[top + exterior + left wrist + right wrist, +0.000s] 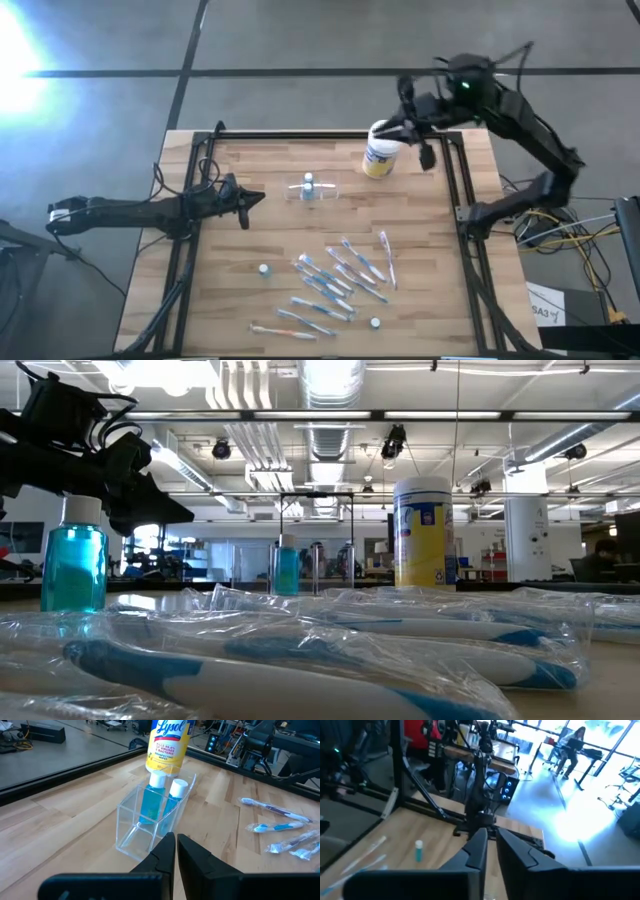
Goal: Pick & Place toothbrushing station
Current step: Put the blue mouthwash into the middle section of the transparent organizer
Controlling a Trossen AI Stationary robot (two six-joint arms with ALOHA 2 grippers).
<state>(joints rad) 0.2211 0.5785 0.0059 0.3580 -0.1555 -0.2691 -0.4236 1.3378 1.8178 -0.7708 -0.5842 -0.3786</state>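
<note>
Wrapped toothbrushes (330, 650) fill the low view's foreground. Behind them, in the centre of the high view, sits the toothbrushing station (312, 190), a clear low holder with small blue bottles (159, 795) standing inside it.

From the left wrist view, the left gripper (176, 851) has its fingers pressed together on nothing and points straight at the station's near short end; the holder's long axis runs away from the jaws toward the white canister (381, 152) beyond it. In the high view the left gripper (243, 200) lies just left of the station. The right gripper (421, 140) hovers at upper right past the canister, jaws likewise clenched and empty (so the left arm looks the nearer candidate).

Bare wood surrounds the station on its left and upper sides. The toothbrush scatter occupies the lower centre, and the black frame rail (330, 135) marks the table's top edge.
</note>
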